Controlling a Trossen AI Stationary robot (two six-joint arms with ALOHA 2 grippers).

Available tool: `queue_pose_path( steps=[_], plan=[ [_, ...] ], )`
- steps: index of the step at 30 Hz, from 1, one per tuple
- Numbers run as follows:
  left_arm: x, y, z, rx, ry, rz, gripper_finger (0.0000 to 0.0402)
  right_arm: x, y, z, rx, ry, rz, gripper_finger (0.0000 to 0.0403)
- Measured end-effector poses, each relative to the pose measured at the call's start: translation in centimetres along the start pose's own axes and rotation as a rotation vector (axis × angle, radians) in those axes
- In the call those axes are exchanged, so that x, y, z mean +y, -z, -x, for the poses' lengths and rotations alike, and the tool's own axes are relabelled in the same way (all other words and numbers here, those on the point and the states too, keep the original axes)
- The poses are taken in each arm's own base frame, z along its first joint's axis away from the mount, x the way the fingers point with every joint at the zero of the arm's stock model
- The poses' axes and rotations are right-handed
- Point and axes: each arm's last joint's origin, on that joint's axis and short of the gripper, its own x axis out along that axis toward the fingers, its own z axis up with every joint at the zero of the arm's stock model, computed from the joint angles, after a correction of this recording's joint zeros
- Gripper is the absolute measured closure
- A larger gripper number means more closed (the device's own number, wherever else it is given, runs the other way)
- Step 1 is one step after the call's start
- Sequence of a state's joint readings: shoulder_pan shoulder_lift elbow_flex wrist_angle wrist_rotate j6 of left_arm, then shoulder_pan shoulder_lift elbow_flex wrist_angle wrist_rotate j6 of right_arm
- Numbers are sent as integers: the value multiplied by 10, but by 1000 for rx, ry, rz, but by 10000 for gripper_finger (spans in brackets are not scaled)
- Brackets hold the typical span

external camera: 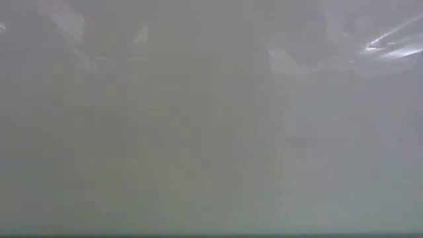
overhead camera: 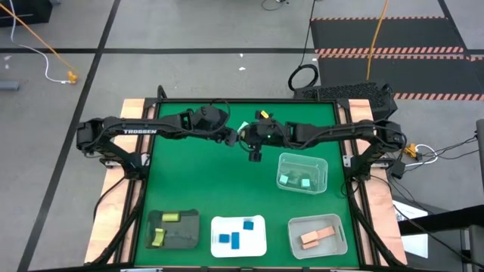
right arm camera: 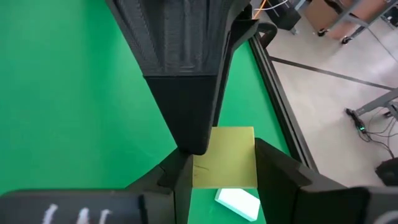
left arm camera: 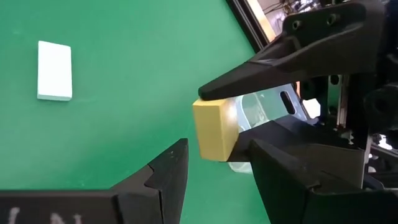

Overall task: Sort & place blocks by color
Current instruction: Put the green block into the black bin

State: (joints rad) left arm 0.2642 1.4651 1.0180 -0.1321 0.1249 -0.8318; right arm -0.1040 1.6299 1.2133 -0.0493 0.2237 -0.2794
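We see a yellow block point(left arm camera: 214, 129) between black gripper fingers point(left arm camera: 261, 71), a mint block point(left arm camera: 55, 70) on the green table point(overhead camera: 197, 174), and at lower frame yellow-green point(overhead camera: 171, 217) (dark tray point(overhead camera: 185, 234)), blue point(overhead camera: 248, 224) and tan-pink blocks point(overhead camera: 318, 236).
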Motion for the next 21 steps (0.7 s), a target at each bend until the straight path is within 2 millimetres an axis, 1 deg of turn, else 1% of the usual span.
queue_pose_path(
  steps=[4,6,10,16,19,21],
  plan=[
    [0,-2,0,-3,9,2,227,0,0,0,-7,-11,1,280],
    [-1,-3,0,-17,20,-3,227,0,-5,0,-45,-25,-2,280],
    [-3,-4,2,-20,37,-6,227,1,-6,2,-58,-56,29,280],
    [-4,-2,2,3,50,8,228,2,-9,1,-83,-51,28,280],
    [-5,0,2,12,52,10,247,1,-9,1,-89,-47,29,280],
    [-5,1,2,15,51,11,274,1,-9,1,-92,-45,31,280]
  ],
)
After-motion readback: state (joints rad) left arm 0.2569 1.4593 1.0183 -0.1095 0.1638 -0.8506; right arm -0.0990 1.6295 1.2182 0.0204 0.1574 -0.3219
